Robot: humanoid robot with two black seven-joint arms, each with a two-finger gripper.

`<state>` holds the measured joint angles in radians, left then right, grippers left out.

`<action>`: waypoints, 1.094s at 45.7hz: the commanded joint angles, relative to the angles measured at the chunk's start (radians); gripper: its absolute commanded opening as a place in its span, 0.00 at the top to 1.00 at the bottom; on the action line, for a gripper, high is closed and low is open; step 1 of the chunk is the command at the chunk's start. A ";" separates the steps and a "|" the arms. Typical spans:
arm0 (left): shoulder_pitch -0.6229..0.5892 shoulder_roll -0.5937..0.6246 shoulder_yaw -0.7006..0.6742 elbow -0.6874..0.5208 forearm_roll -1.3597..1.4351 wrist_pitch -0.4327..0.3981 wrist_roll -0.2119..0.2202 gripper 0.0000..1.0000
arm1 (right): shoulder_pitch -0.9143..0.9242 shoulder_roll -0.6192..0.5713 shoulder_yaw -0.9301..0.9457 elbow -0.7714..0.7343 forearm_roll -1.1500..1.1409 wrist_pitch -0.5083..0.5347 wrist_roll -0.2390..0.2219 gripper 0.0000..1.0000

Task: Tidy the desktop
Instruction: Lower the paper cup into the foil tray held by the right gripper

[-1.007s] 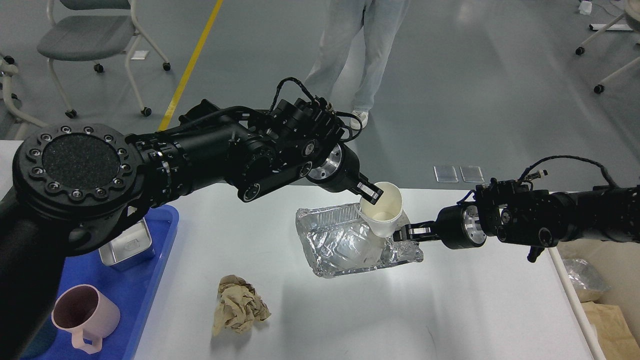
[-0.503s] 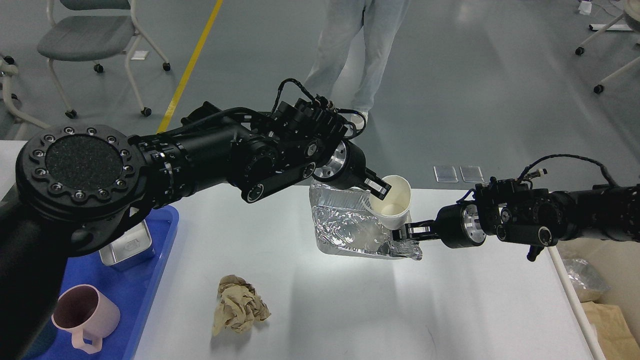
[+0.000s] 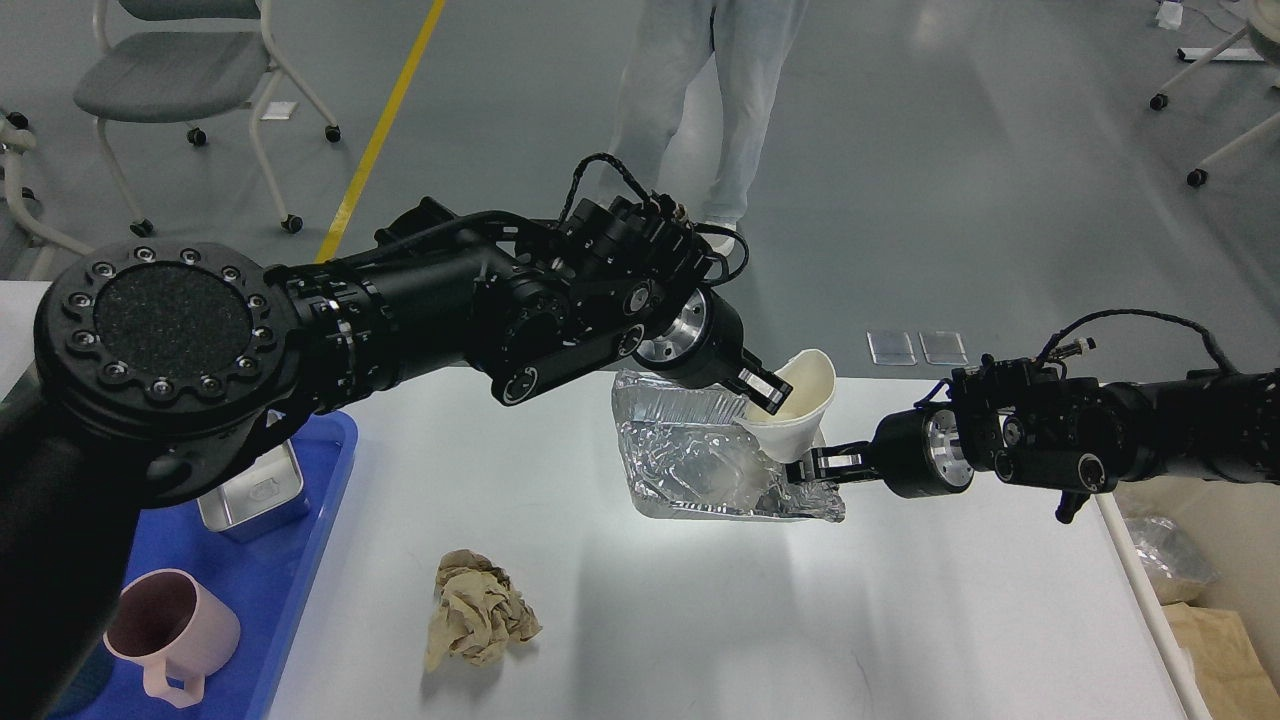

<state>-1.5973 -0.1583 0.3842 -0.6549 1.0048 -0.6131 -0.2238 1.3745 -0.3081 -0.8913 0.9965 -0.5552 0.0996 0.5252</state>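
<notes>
The white desktop point(image 3: 700, 620) fills the lower view. My left gripper point(image 3: 762, 390) is shut on the rim of a white paper cup point(image 3: 805, 405), one finger inside it, and holds it tilted above a crumpled foil tray point(image 3: 700, 460). My right gripper point(image 3: 812, 467) comes in from the right and is shut on the foil tray's right corner, just below the cup. The tray's left side is raised off the desktop. A crumpled brown paper ball point(image 3: 477, 622) lies on the desktop at the front left.
A blue plastic tray point(image 3: 300, 560) at the left edge holds a small metal tin point(image 3: 255, 495) and a pink mug point(image 3: 165, 628). A bin with foil and brown paper point(image 3: 1190, 590) stands off the desktop's right edge. A person point(image 3: 700, 110) stands beyond the far edge.
My left gripper has moved right with the cup and tilted it further. The foil tray is still raised on its left side. The right gripper has stayed put.
</notes>
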 commanded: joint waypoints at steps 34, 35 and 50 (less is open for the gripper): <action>-0.064 0.020 -0.015 0.000 -0.020 -0.114 -0.009 0.15 | 0.000 -0.002 -0.012 -0.002 0.000 0.000 -0.001 1.00; -0.065 0.020 -0.016 0.000 -0.020 -0.117 -0.009 0.15 | 0.000 -0.002 -0.012 -0.002 0.000 0.000 -0.001 1.00; -0.079 0.043 -0.015 0.000 -0.020 -0.151 -0.005 0.15 | -0.003 0.000 -0.012 -0.007 0.000 0.000 -0.001 1.00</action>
<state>-1.6759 -0.1218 0.3685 -0.6553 0.9846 -0.7591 -0.2323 1.3745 -0.3100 -0.9035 0.9923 -0.5553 0.0997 0.5244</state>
